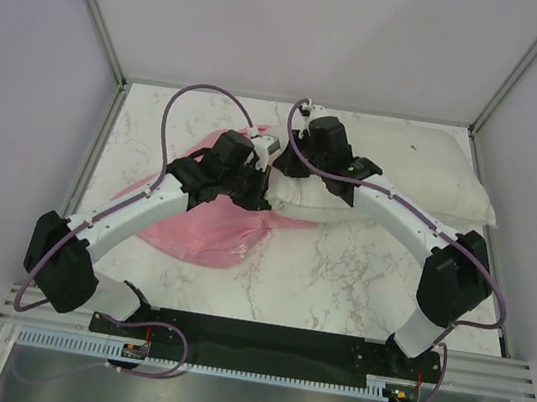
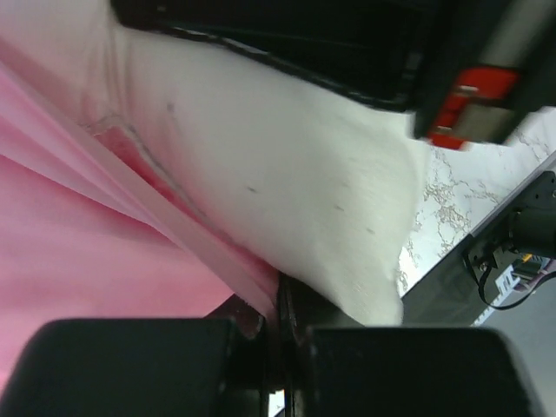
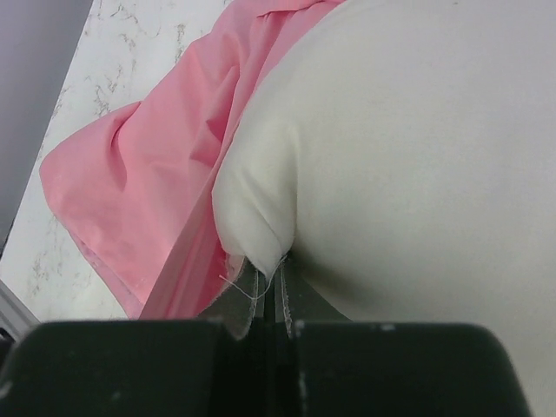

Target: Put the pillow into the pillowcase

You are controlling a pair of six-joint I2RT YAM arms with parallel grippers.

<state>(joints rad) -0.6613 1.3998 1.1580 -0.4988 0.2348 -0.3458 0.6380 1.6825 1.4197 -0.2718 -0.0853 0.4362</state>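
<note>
- Step in hand, as judged: start of insertion, with a pillow corner brought up to the pillowcase edge. Bulk of the pillow plainly outside the case.
- Pillow (image 1: 423, 179): on the far right of the marble table (image 1: 339, 272), with its left end reaching to centre between the two wrists.
- Pillowcase (image 1: 198, 231): crumpled pink heap left of centre, partly under the left arm, with its right edge touching the pillow's left end.
- Left gripper (image 2: 276, 313): fingers pressed together on a pink hem of the case, white pillow hard against that hem.
- Right gripper (image 3: 268, 291): fingers pinching a pillow corner, loose seam threads at the pinch, pink cloth just beside it.
- Cannot tell whether the pinched hem is one layer or both. Mouth of the case not visible as open.
- Next move, as judged: lift the hem up and away to open the mouth, then let go of the pinched corner and grip again with the right gripper. Calls for a single-layer grip.
- Risk: slippery satin escaping the pinch under pull.
</note>
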